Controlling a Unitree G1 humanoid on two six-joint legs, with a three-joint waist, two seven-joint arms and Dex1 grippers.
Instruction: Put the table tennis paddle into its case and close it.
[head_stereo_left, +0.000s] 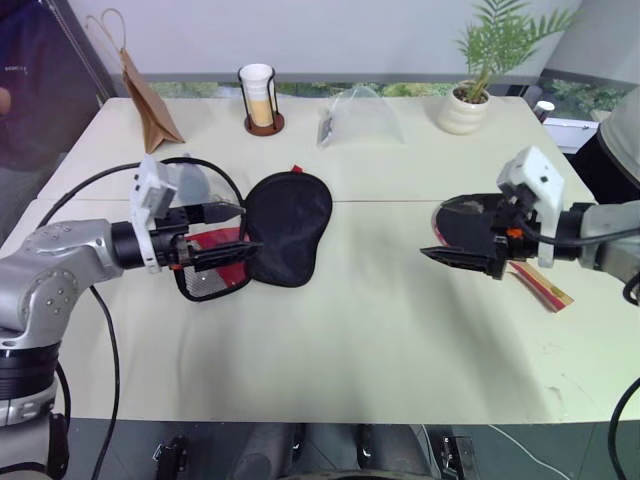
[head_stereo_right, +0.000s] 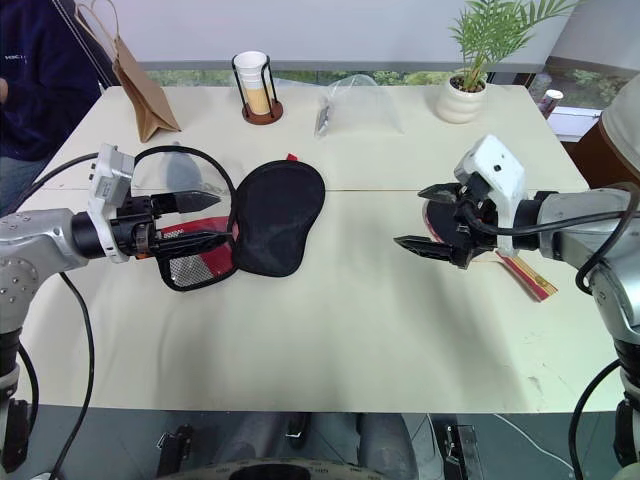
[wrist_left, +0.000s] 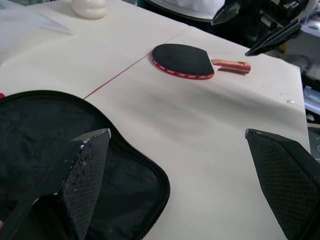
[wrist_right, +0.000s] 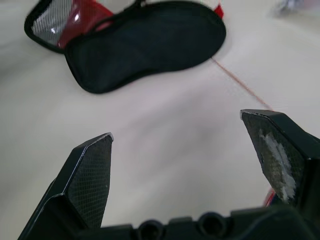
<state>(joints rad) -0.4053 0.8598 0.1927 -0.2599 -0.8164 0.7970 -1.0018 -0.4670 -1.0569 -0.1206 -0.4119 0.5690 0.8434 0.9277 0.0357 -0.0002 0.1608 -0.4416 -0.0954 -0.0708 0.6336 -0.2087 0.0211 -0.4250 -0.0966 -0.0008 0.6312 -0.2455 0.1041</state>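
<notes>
The case (head_stereo_right: 262, 222) lies unzipped and spread open on the cream table (head_stereo_right: 330, 340), toward the robot's left, with its black lining facing up on the larger flap and the red panel and mesh pocket showing on the flap nearer the left arm. The left gripper (head_stereo_right: 200, 222) hovers just over that red and mesh flap, its 2 black fingers spread wide apart and holding nothing; from the left wrist view one finger (wrist_left: 82, 175) sits above the case's dark lining and zip edge. The paddle (wrist_left: 183, 60) lies flat on the table well to the right of the case, black rubber up, red edge visible, its wooden handle (head_stereo_right: 528, 277) pointing away from the case toward the table's right edge. The right gripper (head_stereo_right: 432, 222) hangs just on the case side of the paddle, partly covering its blade in the head views, with its 2 fingers also wide apart and empty, aimed across the bare table toward the case. Beyond the case, along the far edge of the table, stand a brown paper bag (head_stereo_right: 140, 85), a stack of cups in a black wire holder (head_stereo_right: 256, 88), a clear plastic bag (head_stereo_right: 360, 108) and a potted plant (head_stereo_right: 470, 75). A person in dark clothing (head_stereo_right: 40, 80) stands at the far left corner, beside the paper bag
</notes>
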